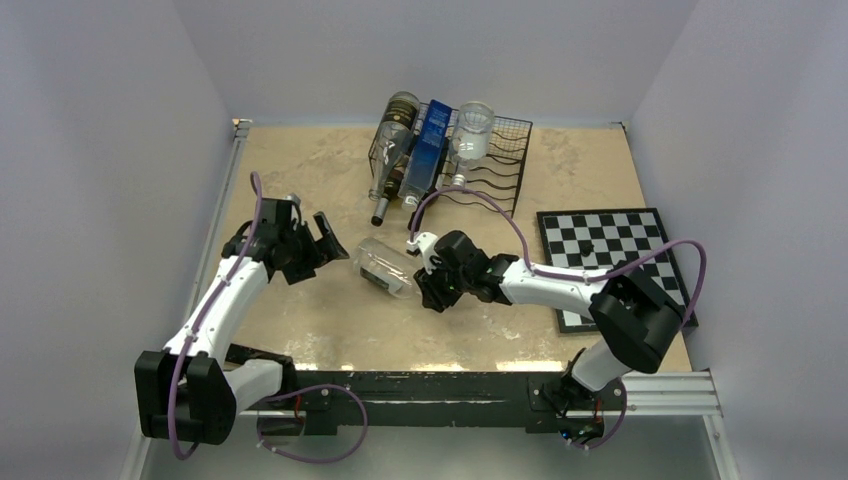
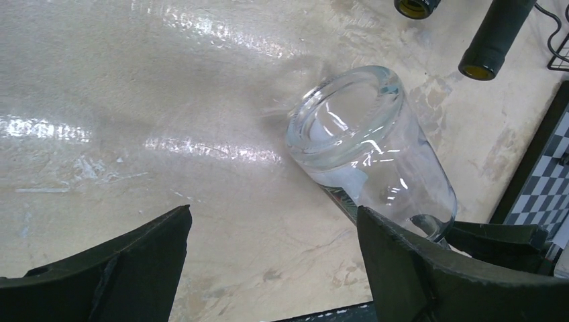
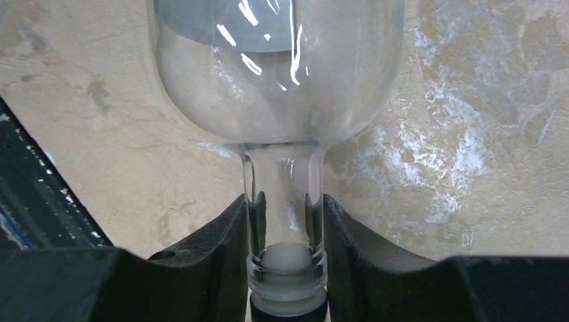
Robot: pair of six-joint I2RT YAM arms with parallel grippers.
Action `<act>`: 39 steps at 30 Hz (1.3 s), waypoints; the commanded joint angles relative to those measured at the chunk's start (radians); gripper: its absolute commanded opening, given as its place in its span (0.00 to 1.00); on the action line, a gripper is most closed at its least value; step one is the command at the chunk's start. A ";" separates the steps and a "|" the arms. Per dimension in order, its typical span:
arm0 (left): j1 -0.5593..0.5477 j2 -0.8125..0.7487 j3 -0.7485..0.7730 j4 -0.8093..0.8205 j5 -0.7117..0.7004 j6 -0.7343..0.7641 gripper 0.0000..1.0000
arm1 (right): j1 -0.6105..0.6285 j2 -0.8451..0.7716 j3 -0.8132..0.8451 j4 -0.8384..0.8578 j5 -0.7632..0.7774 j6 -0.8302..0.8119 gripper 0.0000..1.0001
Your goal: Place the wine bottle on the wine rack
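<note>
"Clear glass wine bottle (image 1: 385, 268): where is it?"

"Lying on its side at mid-bench, base toward the left arm, neck toward the right. Whether it rests on the bench (image 1: 300, 330) or hangs just above it, I cannot tell."

"Held?"

"Yes. The right gripper (image 3: 285, 221) is clamped on the neck just above the lip, one finger on each side. The left gripper (image 2: 272, 228) is spread wide with nothing in it, near the bottle's base but apart from it."

"So which step?"

"I'd judge the grasp is made and the carry to the wine rack (image 1: 500, 165) is not yet begun. The rack sits at the far edge. A dark bottle (image 1: 393, 150), a blue bottle (image 1: 430, 150) and another clear bottle (image 1: 471, 135) fill its left side, and the right-hand cradle looks free."

"And the next move?"

"Probably lift by the neck, swing away from the chessboard (image 1: 605, 250), and line the body up with that free cradle. A neck-only hold lets the heavy base droop, so the open left gripper may need to steady it."
</note>
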 commanded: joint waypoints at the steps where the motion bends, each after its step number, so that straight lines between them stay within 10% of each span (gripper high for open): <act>1: -0.002 -0.035 0.048 -0.014 -0.048 0.024 0.96 | -0.005 0.013 -0.015 0.113 0.148 0.006 0.00; 5: -0.001 -0.045 0.052 -0.020 -0.054 0.032 0.96 | -0.005 0.034 -0.015 0.157 0.182 0.000 0.01; 15: -0.001 -0.075 0.052 -0.025 -0.081 0.031 0.96 | -0.005 0.080 0.018 0.171 0.188 -0.008 0.50; 21: -0.001 -0.080 0.061 -0.035 -0.089 0.040 0.96 | -0.006 0.128 0.044 0.198 0.201 0.016 0.63; 33: -0.001 -0.107 0.051 -0.047 -0.102 0.039 0.96 | -0.005 0.202 0.129 0.193 0.247 -0.018 0.54; 39: -0.001 -0.128 0.067 -0.062 -0.096 0.038 0.96 | -0.005 0.203 0.104 0.202 0.312 0.012 0.24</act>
